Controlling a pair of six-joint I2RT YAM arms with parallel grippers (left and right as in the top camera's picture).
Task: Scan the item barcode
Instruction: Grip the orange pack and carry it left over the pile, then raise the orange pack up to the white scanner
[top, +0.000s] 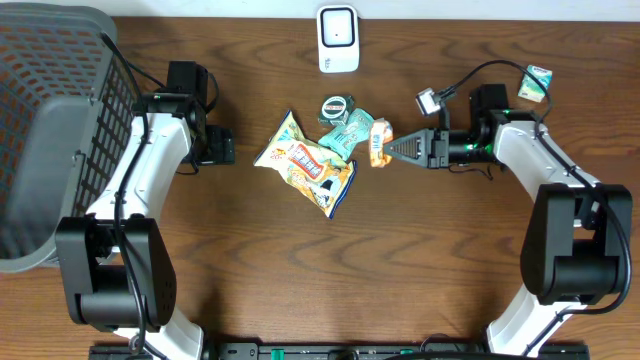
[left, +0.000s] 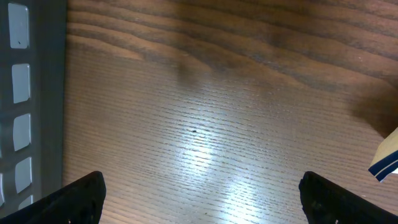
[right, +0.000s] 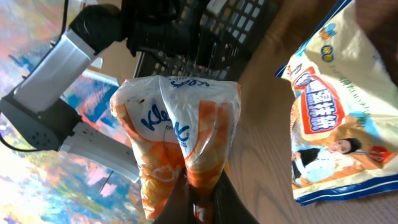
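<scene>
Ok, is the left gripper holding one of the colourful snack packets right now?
No, the left gripper stands wide open over the brown wooden table, with nothing between its jaws.

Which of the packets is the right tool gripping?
The small orange-and-white tissue pack, pinched in the right tool. The large snack bag and teal packet lie on the table, ungripped.

The orange-and-white plastic tissue pack (top: 379, 143), printed with blue lettering, is pinched at one end by the closed right hand (top: 393, 150). The white rounded-rectangle barcode scanner (top: 338, 38) sits at the far edge of the wooden tabletop (top: 300, 260), well apart from the pack.
</scene>
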